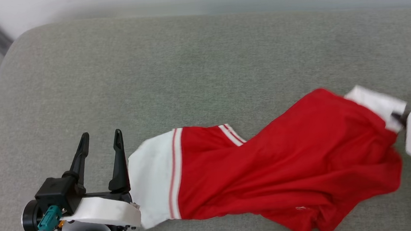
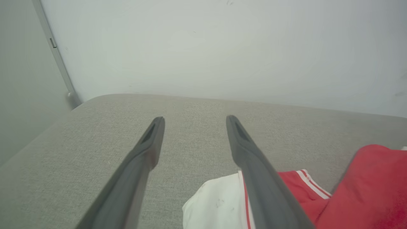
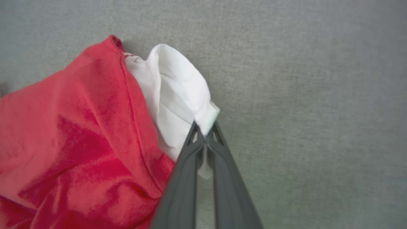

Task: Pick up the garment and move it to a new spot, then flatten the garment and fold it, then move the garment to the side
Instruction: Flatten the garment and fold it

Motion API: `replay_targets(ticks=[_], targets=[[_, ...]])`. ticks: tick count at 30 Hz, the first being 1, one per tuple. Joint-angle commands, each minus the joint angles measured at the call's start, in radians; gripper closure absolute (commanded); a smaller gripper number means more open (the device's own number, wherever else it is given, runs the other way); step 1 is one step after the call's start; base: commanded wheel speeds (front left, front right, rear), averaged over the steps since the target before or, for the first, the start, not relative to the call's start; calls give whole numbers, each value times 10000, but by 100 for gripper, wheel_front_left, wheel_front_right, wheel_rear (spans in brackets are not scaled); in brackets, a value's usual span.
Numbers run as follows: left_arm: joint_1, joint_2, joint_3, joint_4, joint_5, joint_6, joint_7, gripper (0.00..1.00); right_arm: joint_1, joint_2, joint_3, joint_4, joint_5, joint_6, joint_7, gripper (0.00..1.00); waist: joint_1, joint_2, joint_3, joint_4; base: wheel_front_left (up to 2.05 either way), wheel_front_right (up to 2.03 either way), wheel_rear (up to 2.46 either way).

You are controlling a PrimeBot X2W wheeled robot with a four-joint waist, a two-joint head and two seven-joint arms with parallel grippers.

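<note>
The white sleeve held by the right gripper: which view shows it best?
The right wrist view: close up, the right gripper is shut on the white sleeve of the garment. The head view shows it small and blurred near the right edge. The left wrist view shows the other sleeve.

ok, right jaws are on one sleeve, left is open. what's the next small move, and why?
Probably lay down the sleeve in the right gripper and open that gripper, keeping the left one open and clear of the garment. The left jaws stand open over bare cushion beside the left white sleeve, while the right gripper is shut on the other sleeve of the garment.
</note>
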Motion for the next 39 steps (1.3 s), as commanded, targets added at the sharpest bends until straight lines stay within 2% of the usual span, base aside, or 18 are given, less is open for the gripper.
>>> replay_targets(ticks=[1,5,8,12,16,17,18,19,26,30,34,39], targets=[[1,39,16,13,4,-34,-48,0,-255,-146,-70,-154,-107,-5,-195,100,-1,0,-84,-147,0,0,0],[4,88,2,-28,23,-8,-11,0,-479,-343,-633,-621,-326,-5,-762,100,-1,0,-164,-406,0,0,0],[49,121,-6,-52,16,27,11,0,-71,-258,-1367,-813,-450,-3,-1217,100,-1,0,-198,-544,0,0,0],[101,109,-39,-62,-17,64,34,0,974,304,-2568,-504,-599,-3,-1453,100,-1,0,-233,-630,0,0,0],[183,126,-28,-18,-71,95,57,0,2112,972,-3303,154,-707,-3,-2146,100,-1,0,-279,-699,0,0,0],[214,141,-8,-14,-79,89,57,0,2232,1145,-3419,285,-680,-3,-2445,93,-1,0,-293,-733,0,0,0],[263,161,16,-8,-100,119,62,0,2358,1284,-3443,405,-707,-3,-2760,64,-1,0,-309,-774,0,0,0],[304,181,32,-2,-108,146,69,0,2447,1402,-3452,499,-752,-3,-3082,0,-1,0,-335,-815,0,0,0],[527,300,18,-39,-86,277,208,0,2674,1814,-3240,151,-939,-3,-6150,0,-1,0,-691,-1052,0,0,0],[730,371,26,-108,-100,392,283,0,3023,2010,-3044,-429,-1088,-3,-6917,0,-1,0,-1046,-1185,0,0,0],[989,441,62,-264,-128,557,377,0,3497,2013,-2650,-1078,-1001,-3,-6120,0,-1,0,-1311,-1337,0,0,0],[1137,526,31,-405,-134,628,483,0,3982,1857,-2253,-2097,-946,-3,-3482,0,-1,0,-1455,-1402,0,0,0]])
